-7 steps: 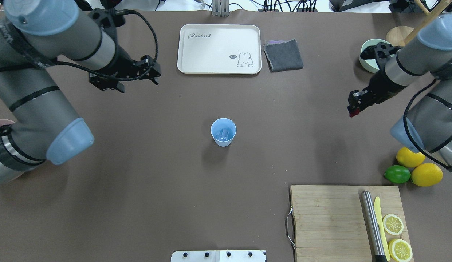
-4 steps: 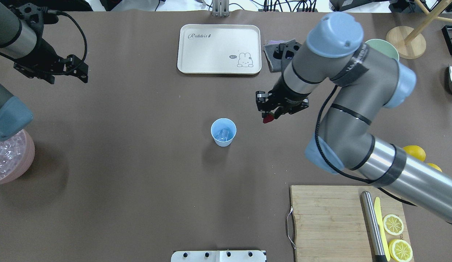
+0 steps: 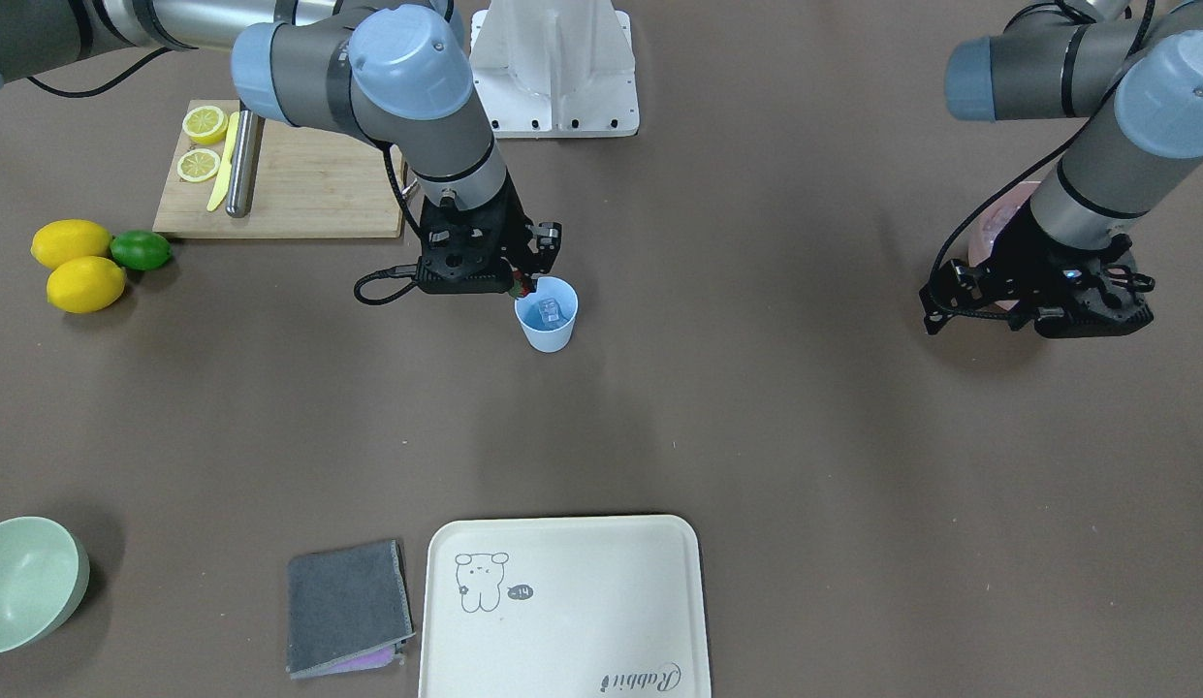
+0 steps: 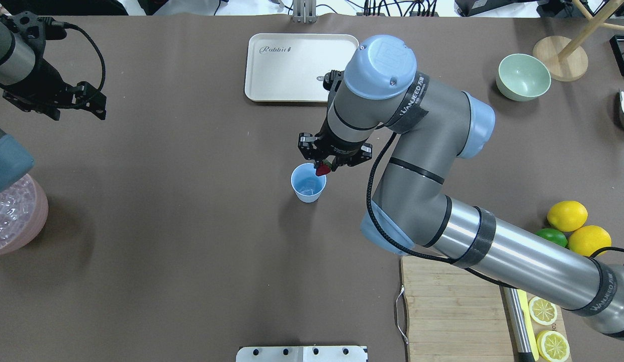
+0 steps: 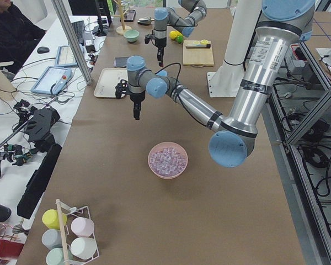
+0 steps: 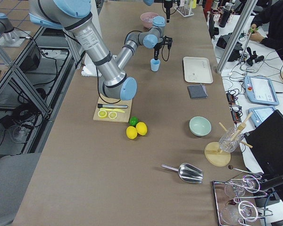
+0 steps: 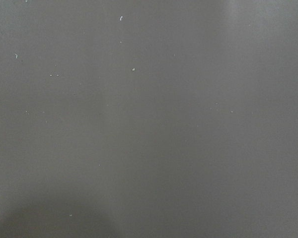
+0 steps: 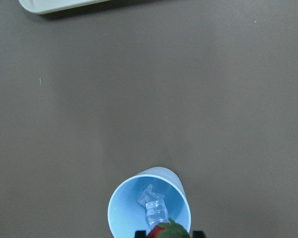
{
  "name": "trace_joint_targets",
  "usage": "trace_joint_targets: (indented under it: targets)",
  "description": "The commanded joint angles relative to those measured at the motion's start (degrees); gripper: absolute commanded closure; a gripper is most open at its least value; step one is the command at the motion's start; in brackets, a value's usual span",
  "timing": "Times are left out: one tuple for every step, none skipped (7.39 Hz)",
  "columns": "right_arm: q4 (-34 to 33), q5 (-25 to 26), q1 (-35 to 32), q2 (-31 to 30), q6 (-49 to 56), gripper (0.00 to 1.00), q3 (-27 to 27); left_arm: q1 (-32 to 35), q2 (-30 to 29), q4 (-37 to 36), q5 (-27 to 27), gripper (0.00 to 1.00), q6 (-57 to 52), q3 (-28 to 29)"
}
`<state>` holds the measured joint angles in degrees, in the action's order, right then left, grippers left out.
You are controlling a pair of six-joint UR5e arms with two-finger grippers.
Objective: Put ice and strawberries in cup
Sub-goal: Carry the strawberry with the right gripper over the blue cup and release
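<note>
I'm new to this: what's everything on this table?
cup: one, light blue, table centre
ice: clear cubes, few in cup, many in pink bowl at robot's left
strawberry: one, red, over cup's rim
tray: one, cream, far side
cloth: one, grey, beside tray
green bowl: one, pale, far right
lemons: two, yellow, right edge, beside green lime
cutting board: one, wooden, near right, with two lemon halves, yellow knife
right gripper: shut on strawberry
left gripper: over bare table

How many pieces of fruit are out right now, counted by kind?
Whole lemons: 2
Lime: 1
Lemon halves: 2
Strawberry: 1
Total: 6
</note>
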<state>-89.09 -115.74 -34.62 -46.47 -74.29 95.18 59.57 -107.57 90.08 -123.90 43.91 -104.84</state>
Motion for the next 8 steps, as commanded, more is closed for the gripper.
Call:
trace_joint_targets:
  targets:
    - [0.23,2.01,1.57,0.41,-0.94,1.0,-0.51,0.02,-0.1,0.01,-0.11,0.03,0.03,0.07]
    - [0.32,2.88,1.66,0.76,-1.99,1.0,-0.69,0.02,-0.1,0.01,-0.11,0.03,0.03,0.07]
    - [0.32,2.98,1.66,1.81,-4.18,1.0,-1.91,0.02,-0.1,0.01,-0.11,0.03,0.03,0.07]
    - [0.41,3.94,1.66,2.95,-4.29,0.2,-3.75,0.02,-0.1,0.01,-0.11,0.03,0.03,-0.01]
    - [0.85,4.56,2.01,2.96,-4.46,0.0,-4.03,0.02,-0.18,-0.08,-0.11,0.03,0.21,-0.02]
    - [2.76,4.56,2.19,2.61,-4.46,0.0,-4.03,0.02,-0.19,-0.08,-0.11,0.03,0.03,-0.02]
    - [2.35,3.95,1.23,2.35,-4.12,0.0,-3.08,0.11,-0.36,-0.17,-0.11,0.03,-0.05,-0.02]
    - [2.0,1.6,-1.74,-0.53,-3.85,0.0,0.15,1.59,-0.36,0.01,-0.2,0.03,-1.1,0.07]
